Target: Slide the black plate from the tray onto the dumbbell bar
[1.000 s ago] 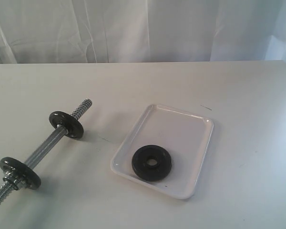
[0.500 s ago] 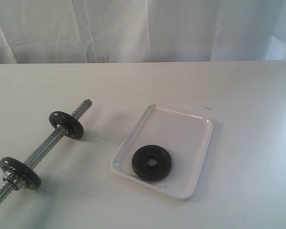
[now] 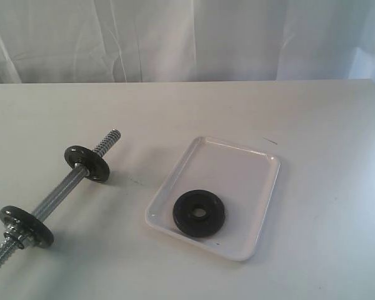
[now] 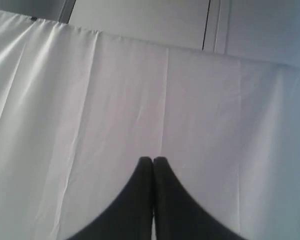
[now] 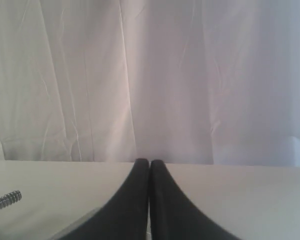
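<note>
a white curtain (image 3: 187, 37) hung behind the pale table (image 3: 325, 125). the plate (image 3: 199, 213) lay flat at the near end of the tray (image 3: 237, 164), the bar (image 3: 57, 195) well apart to its left. left gripper (image 4: 153, 160) and right gripper (image 5: 149, 161) had jaws pressed together, empty. the flat plate offered little to pinch, and the loose bar could roll during threading. bare table surrounded both.
</note>
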